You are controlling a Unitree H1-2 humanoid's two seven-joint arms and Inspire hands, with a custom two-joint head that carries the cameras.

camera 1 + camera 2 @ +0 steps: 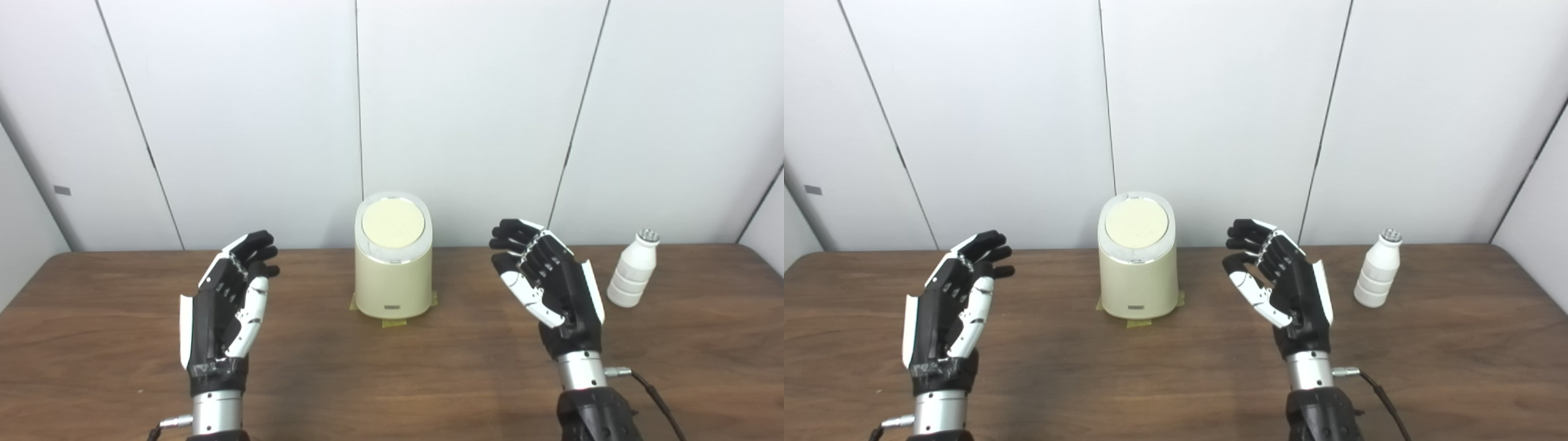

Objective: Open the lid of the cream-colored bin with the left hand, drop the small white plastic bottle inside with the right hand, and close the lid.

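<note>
**Table inventory: bin, bottle, two idle hands**

Table: dark wood-grain top with rounded far corners, set against a wall of pale panels.

Cream-colored bin: stands upright near the middle of the far edge. Oval body, small dark label low on its front. Yellowish tape shows at its base on the front and both sides, touching the table.

Lid: round, pale cream disc set in a lighter rim on the bin's top; it lies flat and closed.

Small white plastic bottle: stands upright near the far right corner, well apart from the bin. Ribbed body, narrower neck, silvery cap. Nothing touches it.

Left hand: raised above the table between the bin and the left edge, nearer the front edge than the bin. Palm turned inward toward the bin, fingers apart and slightly curled, holding nothing. Apart from the bin.

Right hand: raised above the table between the bin and the bottle, palm turned inward, fingers spread and loosely curled, empty. It touches neither bin nor bottle. A cable leaves its wrist toward the front edge.
</note>
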